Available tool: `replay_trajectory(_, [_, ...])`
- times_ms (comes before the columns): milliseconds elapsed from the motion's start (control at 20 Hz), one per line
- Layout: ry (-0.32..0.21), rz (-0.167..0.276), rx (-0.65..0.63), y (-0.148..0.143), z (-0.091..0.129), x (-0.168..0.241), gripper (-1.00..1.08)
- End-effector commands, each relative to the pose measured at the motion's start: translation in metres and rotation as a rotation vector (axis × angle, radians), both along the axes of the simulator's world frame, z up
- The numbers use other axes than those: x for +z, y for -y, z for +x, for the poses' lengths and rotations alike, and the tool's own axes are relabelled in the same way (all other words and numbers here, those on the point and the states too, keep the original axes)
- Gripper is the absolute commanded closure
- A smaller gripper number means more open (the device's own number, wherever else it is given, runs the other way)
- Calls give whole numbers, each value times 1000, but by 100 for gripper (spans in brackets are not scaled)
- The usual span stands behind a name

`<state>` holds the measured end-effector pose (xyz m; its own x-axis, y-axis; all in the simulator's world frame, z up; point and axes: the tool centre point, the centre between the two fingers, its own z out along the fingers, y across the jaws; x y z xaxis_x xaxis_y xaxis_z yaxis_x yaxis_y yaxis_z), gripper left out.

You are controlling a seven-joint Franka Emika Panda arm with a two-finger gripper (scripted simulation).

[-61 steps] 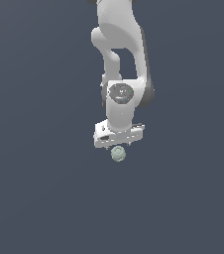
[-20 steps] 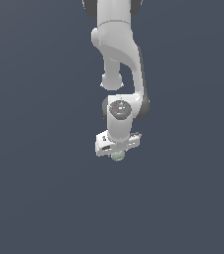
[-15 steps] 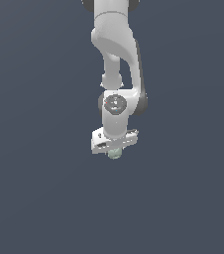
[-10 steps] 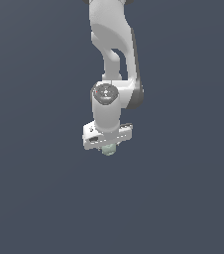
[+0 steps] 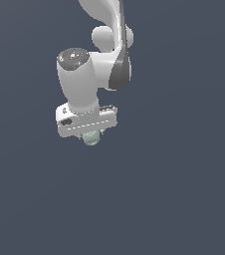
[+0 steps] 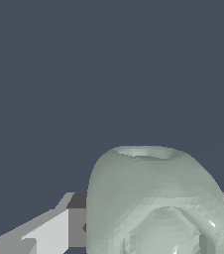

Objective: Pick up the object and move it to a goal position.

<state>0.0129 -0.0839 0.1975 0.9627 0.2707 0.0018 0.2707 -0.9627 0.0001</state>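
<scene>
**Pale ball tucked under the pincer bar**

All around the arm (image 5: 92, 74) in the exterior view there is only a flat slate-blue backdrop; nothing stands beside it or in its way, and no edge of a desk can be made out. The white bar of the pincer (image 5: 90, 135) sits tilted, its end toward the exterior view's left slightly lower. The object (image 5: 90, 139), a pale grey-green bumpy ball, peeks out directly beneath the middle of that bar, partly hidden by it. In the wrist view the object (image 6: 156, 201) looms large and close, with a grey finger (image 6: 34, 233) beside it. The pincer is clenched on the object.
</scene>
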Motion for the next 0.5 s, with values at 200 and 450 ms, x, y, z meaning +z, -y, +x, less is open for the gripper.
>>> replay_trajectory(200, [-1, 1, 1, 27, 1, 38, 108])
replay_trajectory(450, [-2, 0, 1, 36, 3, 49, 108])
